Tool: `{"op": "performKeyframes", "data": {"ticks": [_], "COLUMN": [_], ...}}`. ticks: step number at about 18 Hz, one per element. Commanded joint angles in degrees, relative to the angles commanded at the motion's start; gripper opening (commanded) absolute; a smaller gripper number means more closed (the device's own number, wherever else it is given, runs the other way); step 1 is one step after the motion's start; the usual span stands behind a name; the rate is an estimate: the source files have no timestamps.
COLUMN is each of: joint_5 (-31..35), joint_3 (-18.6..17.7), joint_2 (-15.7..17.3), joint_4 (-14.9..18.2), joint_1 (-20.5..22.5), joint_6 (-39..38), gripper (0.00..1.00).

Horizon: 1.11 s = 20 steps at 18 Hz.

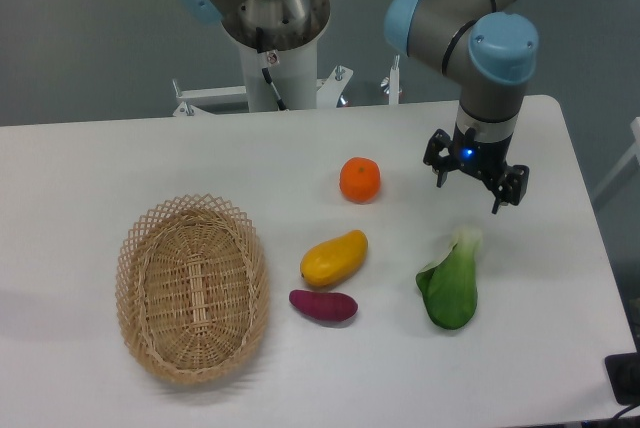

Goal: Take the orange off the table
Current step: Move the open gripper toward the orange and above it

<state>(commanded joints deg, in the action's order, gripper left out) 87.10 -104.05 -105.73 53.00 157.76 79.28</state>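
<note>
So the orange (pixel 360 179) is sitting on the white table (pixel 90 178), a bit right of the middle of the frame and slightly above center. You can see a tiny dark dimple on top of it. Nothing is touching it.

The gripper (pixel 468 188) hangs to the right of the orange, in the upper right part of the frame, at about the same height in the picture. Its two dark fingers are spread apart with nothing between them, and there's a little blue light glowing on the body above them. There's a clear gap of bare table between the gripper and the fruit. The arm comes down to it from the top right, grey tubes with light blue caps.

Below the orange, near the center of the frame, lies a yellow-orange mango (pixel 334 258), tilted with its upper end to the right. Just under that, close but apparently not touching, is a purple sweet potato (pixel 323 305). Off to the lower right there's a green bok choy (pixel 450 286), pale stem end pointing up, right below the gripper. A woven wicker basket (pixel 150 343) takes up the lower left, well apart from the fruit.
</note>
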Motion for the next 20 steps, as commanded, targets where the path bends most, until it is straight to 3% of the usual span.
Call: {"op": "performKeyframes", "data": {"ticks": [8,16,20], "joint_5": [-0.2,-0.6,-0.9], "joint_3": [-4.0,-4.5,-6.5], "joint_2": [1.7,2.0,3.1], "joint_4": [-0.1,0.1,0.1], "joint_1": [0.0,0.2,-0.3], "joint_6": [0.1,0.2,0.8], "gripper": [1.00,1.00,1.00]}}
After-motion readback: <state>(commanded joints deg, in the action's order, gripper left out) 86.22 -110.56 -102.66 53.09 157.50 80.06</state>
